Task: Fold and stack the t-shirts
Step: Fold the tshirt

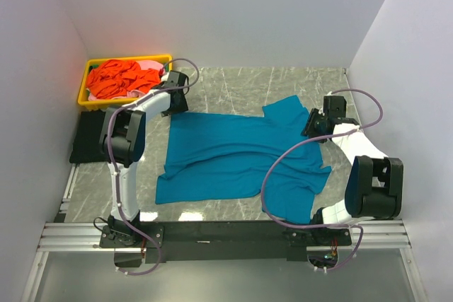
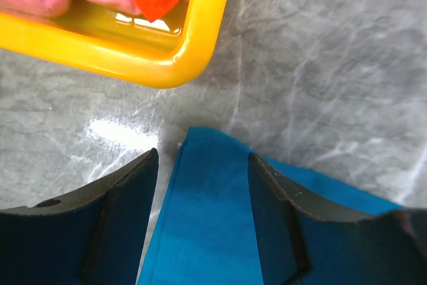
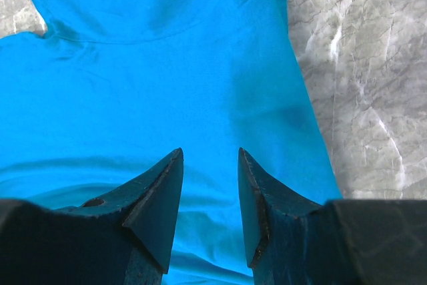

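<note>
The left arm (image 1: pixel 122 182) and right arm (image 1: pixel 350 136) are white tubes with fat black joints and loopy purple cables (image 1: pixel 263 189), and the left claw (image 2: pixel 203 158) and right claw (image 3: pixel 210 155) have dark pointed fingers.

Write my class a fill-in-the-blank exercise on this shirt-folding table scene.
1. The large t-shirt spread on the grey marbled table is ____ in colour.
2. The crumpled orange-red cloth shirts lie in a ____ plastic tray.
3. That tray stands at the table's far ____ corner.
4. The left pincer straddles a ____ of the spread shirt.
Missing words: teal-blue; yellow; left; corner.
</note>
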Action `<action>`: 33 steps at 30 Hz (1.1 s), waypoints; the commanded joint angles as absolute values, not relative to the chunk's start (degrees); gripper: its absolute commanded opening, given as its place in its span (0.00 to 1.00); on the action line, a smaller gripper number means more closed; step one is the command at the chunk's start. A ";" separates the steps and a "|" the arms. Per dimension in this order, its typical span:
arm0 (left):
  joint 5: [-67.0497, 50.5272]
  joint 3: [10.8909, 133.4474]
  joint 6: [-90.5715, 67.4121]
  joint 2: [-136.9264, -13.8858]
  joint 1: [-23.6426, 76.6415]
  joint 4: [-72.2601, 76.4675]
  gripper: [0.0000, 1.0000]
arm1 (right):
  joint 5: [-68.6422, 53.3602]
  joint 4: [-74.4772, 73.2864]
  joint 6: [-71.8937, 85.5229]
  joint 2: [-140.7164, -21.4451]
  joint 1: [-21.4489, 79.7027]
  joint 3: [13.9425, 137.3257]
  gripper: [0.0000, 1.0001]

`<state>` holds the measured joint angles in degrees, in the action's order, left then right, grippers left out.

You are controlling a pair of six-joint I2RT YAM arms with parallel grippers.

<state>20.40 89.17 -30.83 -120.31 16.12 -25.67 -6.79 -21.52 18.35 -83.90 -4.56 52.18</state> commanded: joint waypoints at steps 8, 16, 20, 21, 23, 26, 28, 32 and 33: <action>20.92 90.62 -29.36 -124.01 15.56 -24.17 0.60 | -6.68 -19.51 17.49 -84.64 -5.01 53.96 0.45; 18.90 88.42 -28.65 -124.81 15.56 -24.35 0.37 | -5.10 -19.34 17.58 -84.37 -5.01 54.14 0.45; 19.34 87.19 -27.34 -124.37 15.56 -23.47 0.19 | -1.33 -18.99 18.02 -85.16 -5.10 56.42 0.46; 19.42 87.01 -27.07 -124.10 15.56 -23.29 0.09 | -0.36 -18.03 17.84 -85.60 -5.10 57.38 0.47; 19.77 86.57 -26.37 -123.66 15.56 -22.85 0.01 | -0.18 -17.67 17.32 -88.06 -5.27 60.27 0.47; 20.30 86.31 -25.49 -122.87 15.56 -22.59 0.01 | -0.09 -16.62 16.27 -93.06 -5.45 64.75 0.48; 20.56 86.13 -25.31 -122.52 15.56 -22.59 0.01 | -0.96 -15.74 14.69 -97.10 -5.62 68.37 0.48; 20.74 86.13 -25.05 -121.99 15.64 -22.85 0.01 | -1.58 -16.87 11.26 -104.31 -5.62 76.19 0.48; 20.57 86.05 -25.14 -121.91 15.73 -22.94 0.01 | -2.02 -17.31 10.73 -107.02 -5.71 79.33 0.48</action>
<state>19.59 87.88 -26.55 -122.45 15.94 -19.70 -2.07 -18.37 14.17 -103.63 -5.19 73.14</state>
